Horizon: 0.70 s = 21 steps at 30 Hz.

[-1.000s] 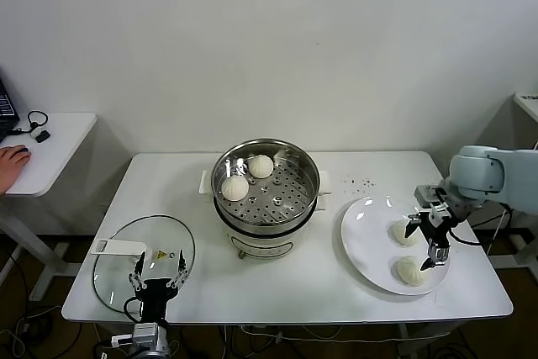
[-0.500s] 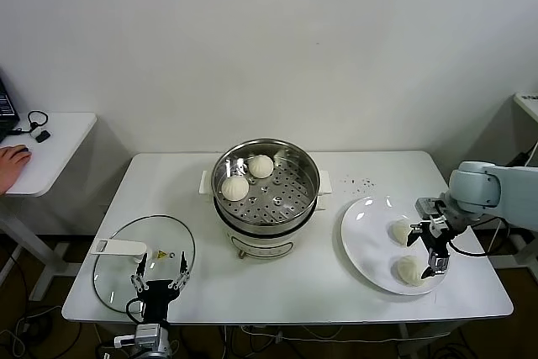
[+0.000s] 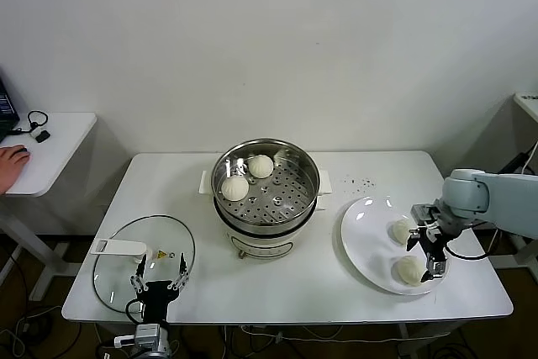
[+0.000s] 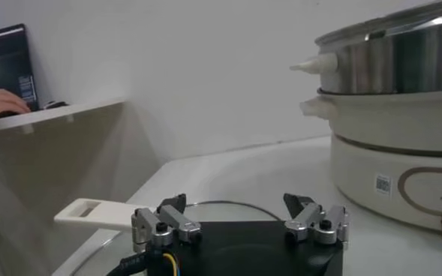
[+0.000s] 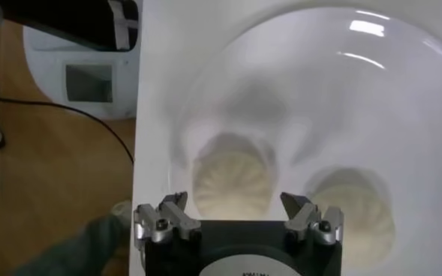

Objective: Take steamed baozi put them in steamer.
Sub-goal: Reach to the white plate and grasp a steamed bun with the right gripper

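The steamer [image 3: 296, 204] stands mid-table with two steamed baozi [image 3: 234, 187] on its perforated tray. Two more baozi lie on the white plate [image 3: 364, 235] at the right, a far one [image 3: 402, 230] and a near one [image 3: 408, 270]. My right gripper [image 3: 425, 256] hangs open just over the plate, its fingers on either side of the near baozi [image 5: 232, 177] without touching it. The other plate bun [image 5: 358, 208] sits beside it. My left gripper [image 3: 158, 280] rests open above the glass lid at the front left.
A round glass lid [image 3: 113, 266] with a white handle [image 3: 119, 247] lies front left, close to the table's front edge. The plate [image 5: 318, 90] sits near the table's front right corner. The steamer's wall [image 4: 401, 112] rises to one side of the left gripper [image 4: 239, 207]. A side desk [image 3: 46, 145] stands far left.
My right gripper has come down and slightly toward the table's front, settling over the near baozi on the plate. The left arm has stayed put.
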Motion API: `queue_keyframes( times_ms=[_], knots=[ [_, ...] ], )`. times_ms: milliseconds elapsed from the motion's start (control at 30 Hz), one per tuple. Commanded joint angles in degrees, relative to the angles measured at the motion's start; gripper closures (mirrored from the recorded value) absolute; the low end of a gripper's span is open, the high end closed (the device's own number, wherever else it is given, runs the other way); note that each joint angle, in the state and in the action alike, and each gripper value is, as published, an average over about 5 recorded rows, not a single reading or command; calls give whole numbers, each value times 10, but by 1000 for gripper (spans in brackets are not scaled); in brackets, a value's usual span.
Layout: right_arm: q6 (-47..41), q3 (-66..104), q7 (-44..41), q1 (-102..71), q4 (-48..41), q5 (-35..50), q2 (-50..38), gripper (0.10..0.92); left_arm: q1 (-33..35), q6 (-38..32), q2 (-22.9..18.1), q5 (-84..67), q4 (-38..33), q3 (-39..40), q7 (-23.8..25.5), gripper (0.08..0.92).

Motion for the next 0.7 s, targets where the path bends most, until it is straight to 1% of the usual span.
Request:
queue_keyframes(
  times_ms=[33, 600, 700],
  knots=[
    [-1, 13, 1, -31, -13, -6, 8, 203, 0, 0, -28, 0, 0, -1, 0, 177],
    [-3, 12, 11, -27, -8, -15, 5, 203, 0, 0, -28, 0, -2, 3, 0, 177],
    [-3, 12, 12, -26, -6, -15, 5, 233, 0, 0, -28, 0, -2, 2, 0, 177]
  ],
)
